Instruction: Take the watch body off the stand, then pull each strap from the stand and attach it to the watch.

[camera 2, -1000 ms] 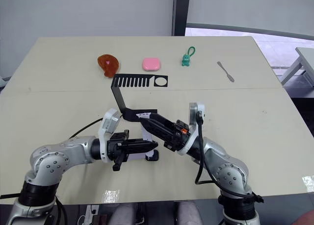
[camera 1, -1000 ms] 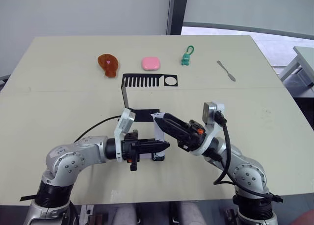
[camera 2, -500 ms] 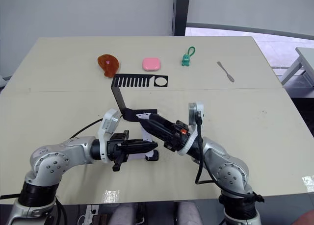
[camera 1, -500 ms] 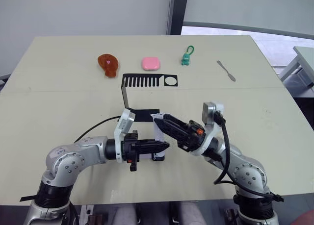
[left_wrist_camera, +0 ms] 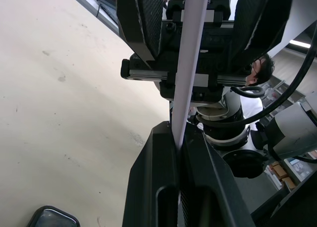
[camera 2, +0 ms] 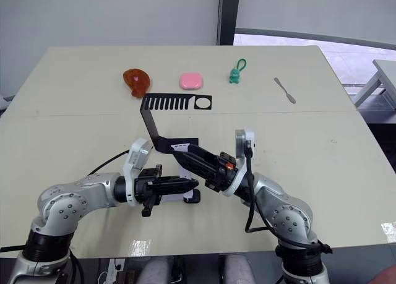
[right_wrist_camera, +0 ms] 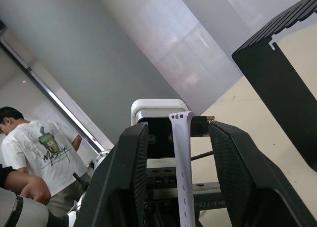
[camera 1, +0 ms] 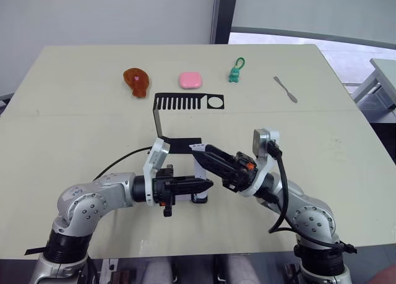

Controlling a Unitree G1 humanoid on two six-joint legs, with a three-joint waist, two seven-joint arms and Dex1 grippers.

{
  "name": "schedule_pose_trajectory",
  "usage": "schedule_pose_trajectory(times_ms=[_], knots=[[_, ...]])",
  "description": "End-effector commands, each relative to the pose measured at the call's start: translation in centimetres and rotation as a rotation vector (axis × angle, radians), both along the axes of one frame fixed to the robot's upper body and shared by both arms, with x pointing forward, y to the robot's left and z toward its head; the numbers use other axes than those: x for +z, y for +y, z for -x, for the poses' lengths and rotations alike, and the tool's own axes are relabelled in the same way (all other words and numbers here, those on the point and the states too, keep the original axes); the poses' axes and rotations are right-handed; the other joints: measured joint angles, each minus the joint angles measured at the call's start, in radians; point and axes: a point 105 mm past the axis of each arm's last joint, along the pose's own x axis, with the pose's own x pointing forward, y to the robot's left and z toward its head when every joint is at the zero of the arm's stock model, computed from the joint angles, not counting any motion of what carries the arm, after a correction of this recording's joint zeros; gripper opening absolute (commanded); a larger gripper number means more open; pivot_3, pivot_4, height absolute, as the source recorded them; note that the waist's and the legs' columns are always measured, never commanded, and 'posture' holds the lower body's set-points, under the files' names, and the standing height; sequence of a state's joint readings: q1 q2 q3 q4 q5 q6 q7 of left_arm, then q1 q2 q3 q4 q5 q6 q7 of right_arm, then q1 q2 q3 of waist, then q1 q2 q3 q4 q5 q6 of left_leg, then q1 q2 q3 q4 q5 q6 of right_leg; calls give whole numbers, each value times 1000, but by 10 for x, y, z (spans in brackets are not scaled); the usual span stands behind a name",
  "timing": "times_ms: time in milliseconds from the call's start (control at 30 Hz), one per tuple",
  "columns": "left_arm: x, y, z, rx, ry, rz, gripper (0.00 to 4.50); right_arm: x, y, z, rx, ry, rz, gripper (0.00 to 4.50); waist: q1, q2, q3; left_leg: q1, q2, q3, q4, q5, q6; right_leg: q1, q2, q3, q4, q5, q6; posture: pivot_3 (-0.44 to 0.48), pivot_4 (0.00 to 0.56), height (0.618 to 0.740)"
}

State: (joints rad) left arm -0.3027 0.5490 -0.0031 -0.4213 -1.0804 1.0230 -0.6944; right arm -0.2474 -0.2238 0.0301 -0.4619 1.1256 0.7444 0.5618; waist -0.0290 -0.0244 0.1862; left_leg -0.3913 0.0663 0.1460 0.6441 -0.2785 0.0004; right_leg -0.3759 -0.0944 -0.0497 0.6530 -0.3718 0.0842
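Left gripper (camera 1: 207, 185) clamped on a strap (left_wrist_camera: 188, 73); right gripper (camera 2: 179, 149) fingers (right_wrist_camera: 130, 177) spread either side of the same strap, not touching it. Watch body (camera 1: 198, 198) on the table just below the left fingertips; stand (camera 1: 179, 111) just beyond both grippers. Risk: strap bends or slips if right closes off-centre. Second strap and strap-to-watch joint hard to make out.
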Motion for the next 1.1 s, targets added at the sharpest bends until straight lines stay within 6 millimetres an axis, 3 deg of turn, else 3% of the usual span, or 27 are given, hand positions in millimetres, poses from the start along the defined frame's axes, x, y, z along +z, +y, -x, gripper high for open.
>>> schedule_pose_trajectory(times_ms=[33,100,133,633,733,867,1100], knots=[[5,-1,4,-16,-31,19,0,4,-3,2,1,-20,-13,1216,0,0,0,0,0,0,0,0,0,0,0,0,0,0,0,0,150,740],[5,-1,4,-15,-31,20,0,4,-3,2,4,-18,-13,256,0,0,0,0,0,0,0,0,0,0,0,0,0,0,0,0,150,740],[5,-1,4,-15,-31,20,0,4,-3,2,6,-17,-13,59,0,0,0,0,0,0,0,0,0,0,0,0,0,0,0,0,150,740],[4,-1,4,-15,-38,20,0,-2,-2,4,24,-3,3,59,0,0,0,0,0,0,0,0,0,0,0,0,0,0,0,0,150,740],[4,-1,5,-16,-40,18,0,-3,-4,-1,-23,-24,19,934,0,0,0,0,0,0,0,0,0,0,0,0,0,0,0,0,150,740],[4,-1,5,-16,-42,18,0,-3,-4,4,6,-54,28,2904,0,0,0,0,0,0,0,0,0,0,0,0,-1,0,0,0,150,740],[4,0,4,-10,-39,20,0,-1,-6,4,5,-47,-3,2904,0,0,0,0,0,0,0,0,0,0,0,0,-1,0,0,0,150,740]])
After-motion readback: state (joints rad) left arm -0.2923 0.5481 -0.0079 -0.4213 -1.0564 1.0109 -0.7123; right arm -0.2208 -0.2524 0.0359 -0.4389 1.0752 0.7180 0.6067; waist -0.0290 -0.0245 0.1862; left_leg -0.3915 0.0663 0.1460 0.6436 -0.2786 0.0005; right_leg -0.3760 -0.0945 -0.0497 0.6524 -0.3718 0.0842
